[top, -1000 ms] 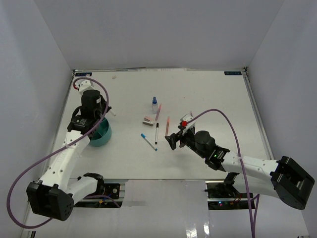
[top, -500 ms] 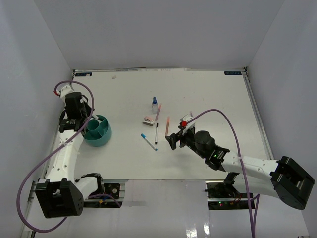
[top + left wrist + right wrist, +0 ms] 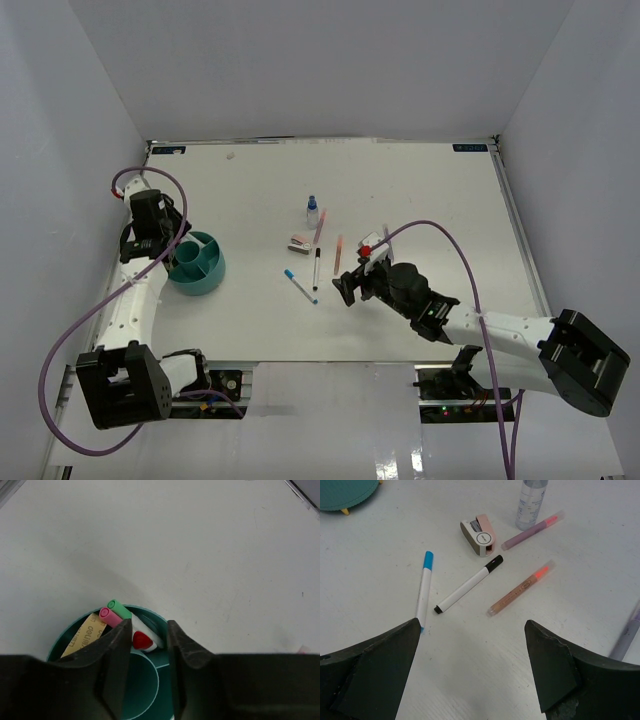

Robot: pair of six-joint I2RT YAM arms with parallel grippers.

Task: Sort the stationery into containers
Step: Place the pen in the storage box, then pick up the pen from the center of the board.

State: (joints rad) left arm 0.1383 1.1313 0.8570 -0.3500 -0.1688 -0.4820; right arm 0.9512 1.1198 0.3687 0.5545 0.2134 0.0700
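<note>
- The teal cup [image 3: 205,283] stands on the white table [image 3: 420,190], on the left arm's side.
- The left gripper [image 3: 148,630] hangs right over the teal cup, pointing down into it. Its jaws stand only a narrow way apart, and I see nothing pinched between them.
- Inside the teal cup, against its wall, lean a green marker [image 3: 117,607], a pink marker [image 3: 106,614] and a white marker with a red cap [image 3: 142,639]. A tan printed label [image 3: 82,636] sits next to them; the left gripper hides the rest of it.
- The right gripper [image 3: 471,622] hovers well away from the teal cup, on the right arm's side. Its jaws are spread wide and it holds nothing.
- The loose stationery all lies flat on the table, well apart from the teal cup, most of it between the cup and the right gripper.
- The blue-capped pen [image 3: 424,587] lies nearest the teal cup of that lot.
- A little farther from the teal cup are the pink-white block [image 3: 479,536] and the black-capped pen [image 3: 467,587].
- Farther again stand the small upright bottle [image 3: 530,502] and a purple-pink marker [image 3: 532,527] lying close by it.
- The orange-tipped marker [image 3: 520,589] lies farther still, and a purple marker by the right gripper lies farthest from the teal cup.
</note>
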